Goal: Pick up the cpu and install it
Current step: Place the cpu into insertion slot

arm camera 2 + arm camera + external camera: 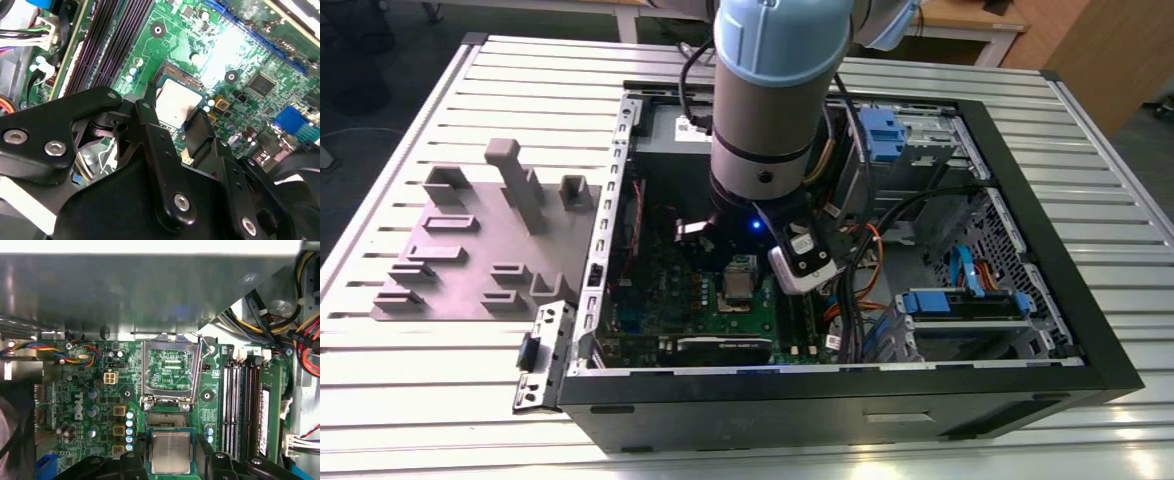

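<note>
As the end effector (175,114) pinches the cpu (178,101), the first wrist view shows the socket frame (167,347).

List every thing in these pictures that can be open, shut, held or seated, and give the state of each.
gripper, shut on the cpu.
cpu, gripped on two sides, over the socket, seemingly not yet seated.
socket frame, swung open.
computer case, lying on its side, side panel off.
</note>
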